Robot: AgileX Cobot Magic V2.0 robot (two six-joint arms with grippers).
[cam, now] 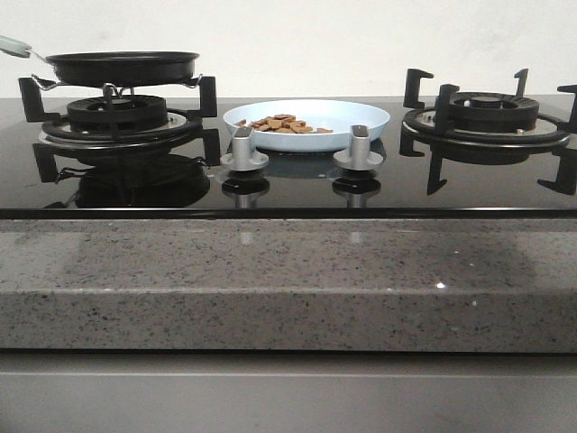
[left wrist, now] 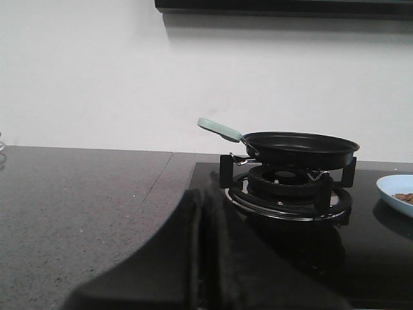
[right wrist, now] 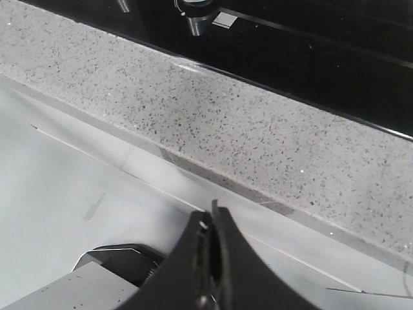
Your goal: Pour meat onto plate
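The pale-blue plate [cam: 306,122] sits on the black glass hob between the two burners, behind the two knobs. The meat [cam: 284,124], small orange-brown chunks, lies in it left of centre. The plate's edge with some meat also shows in the left wrist view [left wrist: 397,194]. The black frying pan [cam: 122,66] with a pale handle rests on the left burner [cam: 117,117]; it also shows in the left wrist view [left wrist: 300,147]. My left gripper [left wrist: 201,213] is shut and empty, off to the pan's left over the counter. My right gripper [right wrist: 210,216] is shut and empty, in front of the counter's front edge. Neither arm shows in the front view.
Two silver knobs [cam: 244,152] [cam: 359,151] stand in front of the plate. The right burner [cam: 487,122] with black grates is bare. A speckled grey stone counter [cam: 270,280] runs along the front of the hob. A white wall stands behind.
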